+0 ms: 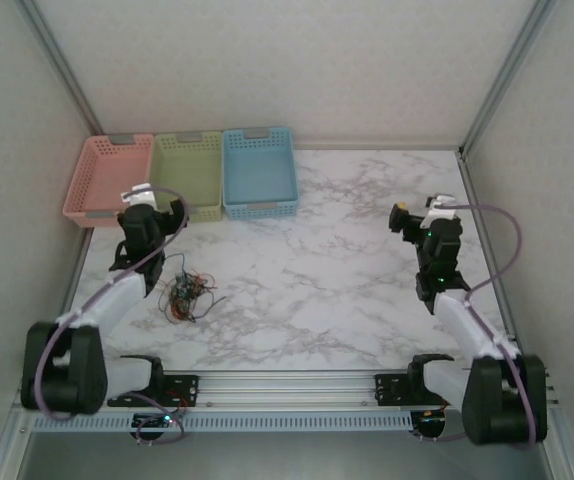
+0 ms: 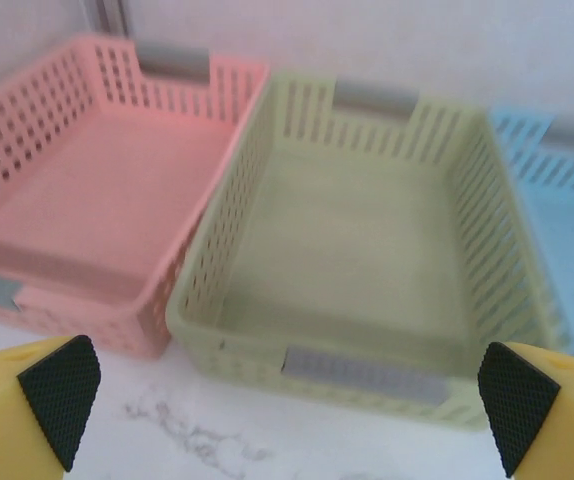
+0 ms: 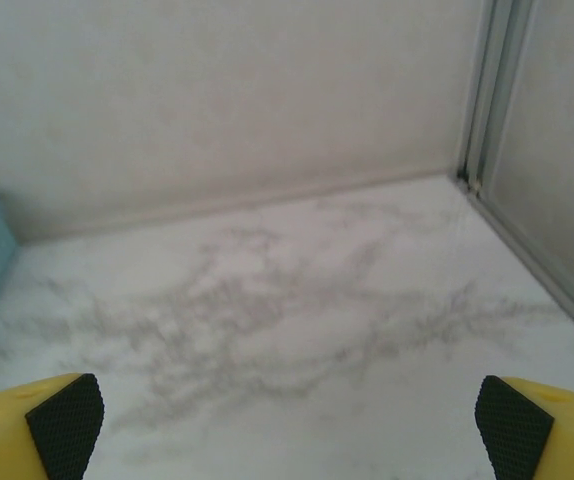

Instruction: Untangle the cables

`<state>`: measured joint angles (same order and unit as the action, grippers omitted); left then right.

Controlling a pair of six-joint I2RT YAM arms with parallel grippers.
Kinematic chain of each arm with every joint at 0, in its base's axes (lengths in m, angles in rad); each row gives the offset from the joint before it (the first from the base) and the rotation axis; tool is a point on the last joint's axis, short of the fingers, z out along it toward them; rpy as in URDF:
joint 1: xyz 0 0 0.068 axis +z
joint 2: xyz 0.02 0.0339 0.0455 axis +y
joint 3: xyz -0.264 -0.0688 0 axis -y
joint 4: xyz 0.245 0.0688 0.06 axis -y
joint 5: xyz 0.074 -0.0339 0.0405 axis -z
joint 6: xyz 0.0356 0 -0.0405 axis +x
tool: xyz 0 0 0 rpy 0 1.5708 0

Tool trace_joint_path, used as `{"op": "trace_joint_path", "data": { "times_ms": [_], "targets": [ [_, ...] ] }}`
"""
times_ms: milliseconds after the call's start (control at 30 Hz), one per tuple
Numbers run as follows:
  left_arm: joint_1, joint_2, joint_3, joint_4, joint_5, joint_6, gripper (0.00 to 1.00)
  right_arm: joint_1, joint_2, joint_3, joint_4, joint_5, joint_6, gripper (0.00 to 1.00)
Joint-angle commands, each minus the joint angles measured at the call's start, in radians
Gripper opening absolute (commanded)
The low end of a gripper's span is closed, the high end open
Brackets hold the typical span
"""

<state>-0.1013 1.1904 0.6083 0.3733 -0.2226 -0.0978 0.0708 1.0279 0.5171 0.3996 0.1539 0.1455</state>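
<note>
I see soft, even, diffuse light in every view, with no hard glare. The overhead view is bright and a bit washed out, with only faint shadows under the arms on the marble table (image 1: 347, 300). The cables (image 1: 185, 295) are a tiny low-res smudge and I can't separate the strands. The left wrist view is soft, and the blue basket (image 2: 567, 230) at the right edge is blurriest. The right wrist view is hazy and low in contrast.
</note>
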Motion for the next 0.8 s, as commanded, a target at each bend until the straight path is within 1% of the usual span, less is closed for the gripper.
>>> {"op": "trace_joint_path", "data": {
  "times_ms": [0,67,100,133,233,333,400,467,567,767],
  "targets": [
    [-0.006,-0.122,0.001,-0.144,-0.02,-0.136,1.0,0.005,-0.099,0.049,-0.244,0.005,0.178,0.99],
    [0.001,-0.173,0.067,-0.285,-0.045,-0.247,1.0,0.003,-0.138,0.088,-0.358,0.024,0.269,0.99],
    [0.006,-0.181,0.123,-0.396,-0.097,-0.339,1.0,0.004,-0.152,0.104,-0.398,-0.002,0.278,0.99],
    [0.014,-0.175,0.18,-0.49,-0.112,-0.396,1.0,0.004,-0.161,0.118,-0.433,-0.04,0.28,0.99],
    [0.032,-0.113,0.327,-0.601,-0.008,-0.374,1.0,0.004,-0.161,0.146,-0.507,-0.137,0.285,0.99],
    [0.038,0.013,0.551,-0.786,-0.028,-0.332,1.0,0.006,-0.132,0.176,-0.597,-0.196,0.291,0.99],
    [0.049,0.097,0.674,-0.87,-0.009,-0.307,1.0,0.006,-0.116,0.184,-0.625,-0.221,0.285,0.99],
    [0.059,0.155,0.738,-0.906,0.045,-0.293,0.99,0.007,-0.115,0.178,-0.625,-0.228,0.283,0.98],
    [0.062,0.191,0.75,-0.918,0.122,-0.305,0.98,0.006,-0.125,0.176,-0.631,-0.21,0.279,0.98],
    [0.043,0.186,0.624,-0.889,0.226,-0.333,0.98,0.007,-0.118,0.174,-0.624,-0.208,0.276,0.99]
  ]
}}
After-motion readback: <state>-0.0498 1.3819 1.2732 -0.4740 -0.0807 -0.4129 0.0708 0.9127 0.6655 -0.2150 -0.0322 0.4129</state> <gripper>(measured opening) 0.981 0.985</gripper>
